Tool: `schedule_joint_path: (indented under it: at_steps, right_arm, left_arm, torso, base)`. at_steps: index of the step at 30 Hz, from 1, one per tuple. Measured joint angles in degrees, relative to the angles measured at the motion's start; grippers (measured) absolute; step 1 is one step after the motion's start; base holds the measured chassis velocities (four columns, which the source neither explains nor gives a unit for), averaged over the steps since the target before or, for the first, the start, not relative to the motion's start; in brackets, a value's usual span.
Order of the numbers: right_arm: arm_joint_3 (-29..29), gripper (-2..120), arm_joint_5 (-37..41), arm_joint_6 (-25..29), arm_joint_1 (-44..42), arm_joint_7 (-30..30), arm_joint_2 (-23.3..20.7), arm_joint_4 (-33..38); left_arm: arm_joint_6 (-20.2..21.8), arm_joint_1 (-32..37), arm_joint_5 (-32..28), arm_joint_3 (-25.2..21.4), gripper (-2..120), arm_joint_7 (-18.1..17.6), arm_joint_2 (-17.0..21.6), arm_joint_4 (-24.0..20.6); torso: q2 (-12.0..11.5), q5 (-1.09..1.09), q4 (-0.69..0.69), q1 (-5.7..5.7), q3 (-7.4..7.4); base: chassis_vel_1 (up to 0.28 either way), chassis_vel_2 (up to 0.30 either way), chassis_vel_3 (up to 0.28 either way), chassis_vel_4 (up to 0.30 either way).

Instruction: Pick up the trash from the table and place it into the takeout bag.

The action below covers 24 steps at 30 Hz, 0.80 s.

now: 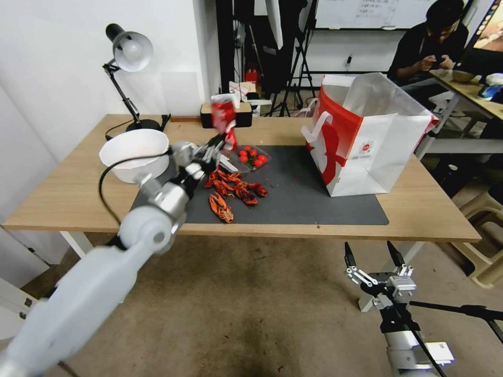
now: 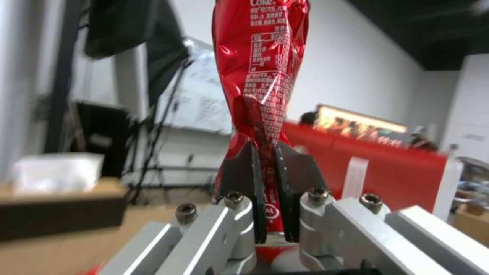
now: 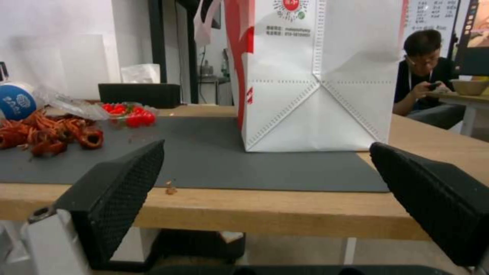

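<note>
Crushed red soda can (image 1: 223,116) in raised left claw (image 1: 226,137); right claw (image 1: 373,256) low, wide apart

On the tabletop (image 1: 73,199), the mat (image 1: 304,201) lies central, with the takeout bag (image 1: 367,146) upright on it at 3 o'clock. The crayfish shells (image 1: 233,191) sit on the mat at 9 o'clock, the tomato tray (image 1: 252,157) just behind them at 12. The bowl (image 1: 135,154) stands off the mat at 9 o'clock, the lamp (image 1: 128,57) behind it at 11 o'clock.
</note>
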Motion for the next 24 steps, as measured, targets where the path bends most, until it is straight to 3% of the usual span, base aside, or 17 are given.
schedule_joint_path:
  at_steps: [6, 9, 10, 13, 14, 17, 24]
  right_arm:
    - [0.45, 100, -0.48, -0.35, -0.38, 0.30, 0.17, 0.45]
    - [0.67, 100, -1.23, -0.42, -0.68, 0.47, 0.59, 0.80]
    - [0.67, 100, -1.23, -0.42, -0.68, 0.47, 0.59, 0.80]
    - [0.88, 100, -1.61, -0.54, -0.77, 0.62, 1.17, 0.96]
    - [0.88, 100, -1.61, -0.54, -0.77, 0.62, 1.17, 0.96]
    - [0.81, 100, -1.86, -0.49, -0.63, 0.59, 1.73, 0.40]
    - [0.74, 100, -1.92, -0.15, -0.24, 0.38, 2.19, -0.67]
  left_arm:
    - [-0.13, -11.90, -2.44, 6.52, 4, 1.92, -3.11, 6.69]
    - [-0.02, -22.03, -2.72, 11.73, 4, 2.60, -8.30, 13.37]
    - [-0.02, -22.03, -2.72, 11.73, 4, 2.60, -8.30, 13.37]
    - [-0.37, -32.63, -2.67, 20.29, 4, 3.14, -16.13, 22.10]
    - [-0.37, -32.63, -2.67, 20.29, 4, 3.14, -16.13, 22.10]
    - [-0.71, -38.03, -2.86, 25.21, 4, 3.16, -20.80, 28.73]
    - [-1.77, -45.47, -2.91, 31.66, 4, 5.06, -25.59, 37.52]
  torso:
    - [0.00, -0.01, 0.01, 0.00, 0.00]
    - [0.00, 0.00, 0.00, 0.00, 0.00]
    - [0.00, 0.00, 0.00, 0.00, 0.00]
    - [-0.01, 0.02, -0.02, 0.01, 0.00]
    - [-0.01, 0.02, -0.02, 0.01, 0.00]
    - [0.00, 0.02, -0.01, 0.00, 0.01]
    - [0.00, 0.02, 0.01, 0.00, 0.00]
  base:
    - [0.000, 0.000, 0.000, 0.000]
    - [0.000, 0.000, 0.000, 0.000]
    - [0.000, 0.000, 0.000, 0.000]
    - [0.000, 0.000, 0.000, 0.000]
    - [0.000, 0.000, 0.000, 0.000]
    - [0.000, 0.000, 0.000, 0.000]
    - [0.000, 0.000, 0.000, 0.000]
